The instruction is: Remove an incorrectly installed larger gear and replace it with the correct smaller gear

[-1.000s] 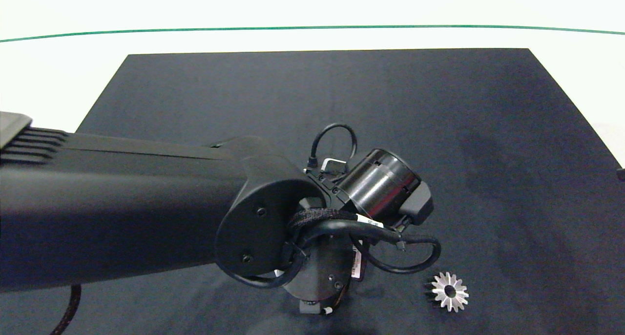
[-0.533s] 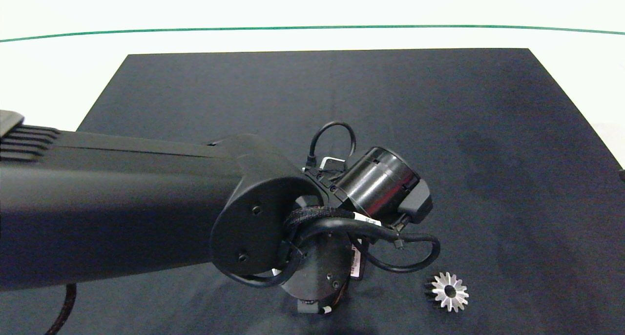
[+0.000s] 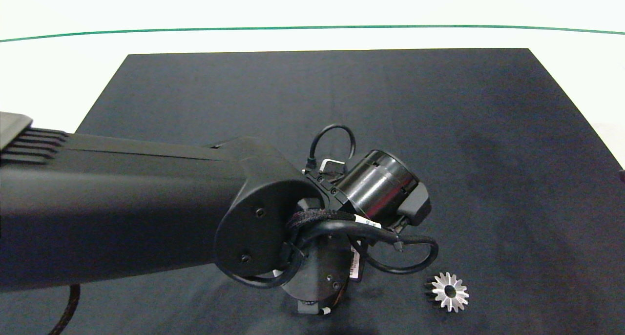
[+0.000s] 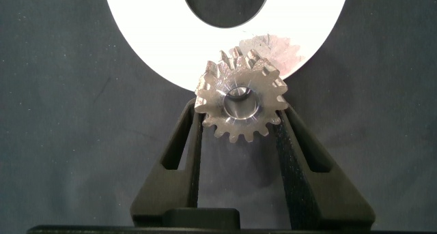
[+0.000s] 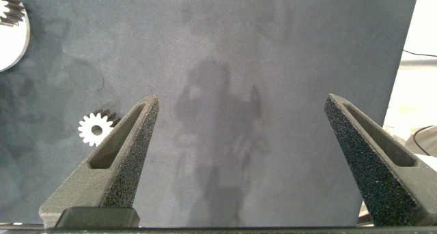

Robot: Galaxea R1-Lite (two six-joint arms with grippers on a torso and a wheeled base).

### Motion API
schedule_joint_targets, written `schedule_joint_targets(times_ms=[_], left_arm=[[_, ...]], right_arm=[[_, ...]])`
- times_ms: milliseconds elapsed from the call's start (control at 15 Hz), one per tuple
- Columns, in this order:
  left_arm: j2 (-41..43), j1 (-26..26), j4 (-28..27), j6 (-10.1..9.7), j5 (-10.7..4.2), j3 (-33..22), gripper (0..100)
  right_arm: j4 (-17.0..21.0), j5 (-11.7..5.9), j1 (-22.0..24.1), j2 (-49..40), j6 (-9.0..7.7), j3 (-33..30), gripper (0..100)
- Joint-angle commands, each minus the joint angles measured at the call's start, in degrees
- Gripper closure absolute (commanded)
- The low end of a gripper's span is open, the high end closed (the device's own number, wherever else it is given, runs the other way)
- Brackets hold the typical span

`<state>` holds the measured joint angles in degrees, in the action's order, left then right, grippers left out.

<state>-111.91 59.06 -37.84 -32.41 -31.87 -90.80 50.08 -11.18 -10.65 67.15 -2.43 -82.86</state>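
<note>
Left gripper (image 4: 240,128) is clamped on the larger gear (image 4: 240,101), a dull silver-grey metal gear with short blunt teeth and a round centre bore; both grey fingers (image 4: 188,142) press its toothed rim from opposite sides. The gear sits at the edge of a flat white ring-shaped plate (image 4: 136,36) with a dark round opening, overlapping the plate's rim, and its toothed reflection shows just behind it on the plate. In the head view the left arm (image 3: 122,203) comes in from the left and covers the plate and the held gear entirely; only the wrist joint and its black cable loops (image 3: 395,257) show over the black mat (image 3: 342,95). The smaller gear (image 3: 449,291), shiny silver with long pointed star-like teeth and a dark centre hole, lies flat on the mat near the front edge, well apart from the left wrist, untouched. Against the earlier head frames the left wrist has shifted only slightly, a small wobble, and the smaller gear has not moved. Right gripper (image 5: 252,159) hangs over bare mat with fingers spread wide, holding nothing; the smaller gear shows beside its one finger (image 5: 130,152), not in contact.
</note>
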Motion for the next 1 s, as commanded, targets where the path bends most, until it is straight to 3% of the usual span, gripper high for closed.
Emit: schedule_joint_targets(times_ms=[67, 1000], left_arm=[[-0.33, 0.09, -0.22, -0.19, -0.13, -0.17, 87], [-1.12, 0.35, -0.22, -0.19, -0.13, -0.35, 87]], right_arm=[[0.28, -0.07, -0.07, 0.0, -0.04, -0.02, 0], [0.28, 0.02, -0.07, -0.35, -0.04, -0.02, 0]])
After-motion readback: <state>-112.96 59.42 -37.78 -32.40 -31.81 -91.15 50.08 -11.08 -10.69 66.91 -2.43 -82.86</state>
